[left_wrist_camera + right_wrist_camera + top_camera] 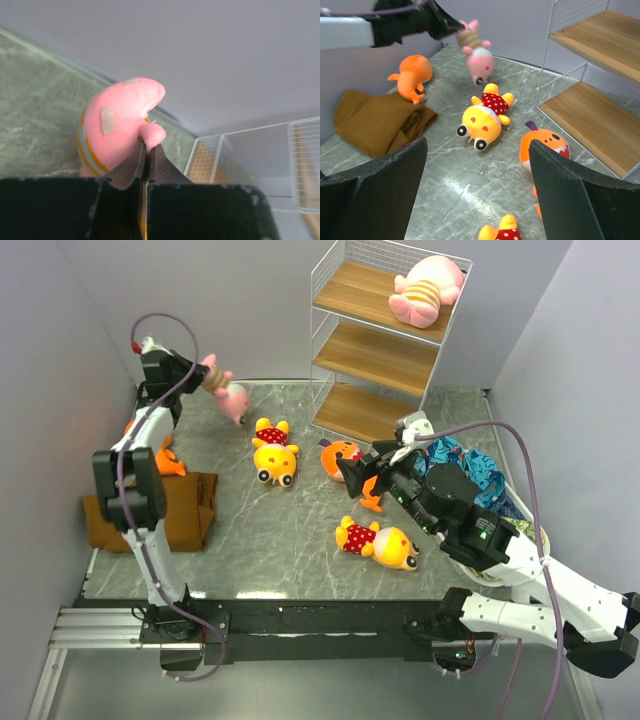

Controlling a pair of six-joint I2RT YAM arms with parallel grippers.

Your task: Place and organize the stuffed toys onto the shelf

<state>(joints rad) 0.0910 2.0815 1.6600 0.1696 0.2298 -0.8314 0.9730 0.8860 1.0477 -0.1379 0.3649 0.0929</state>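
Item: pink toy no. 2 (228,392), striped shirt. Hangs head-down above the table (300,560) at rear left, one limb pinched in the clenched left gripper (147,161).
Twin: pink toy no. 1 (428,290) lies on top board of shelf (375,355); mid and bottom boards bare.
On table: 2 yellow toys (275,452) (380,542); orange fish (343,458) near shelf foot; 2nd orange fish (160,458) by brown cloth (180,510).
Right gripper (360,468): fingers spread, nothing held, high over the near fish.
Step, prob.: carrying pink no. 2 to shelf.
Next, est.: swing right, lift over the wire rim, set beside twin, then let go. Thin hold on a limb, so toy may swing or slip.
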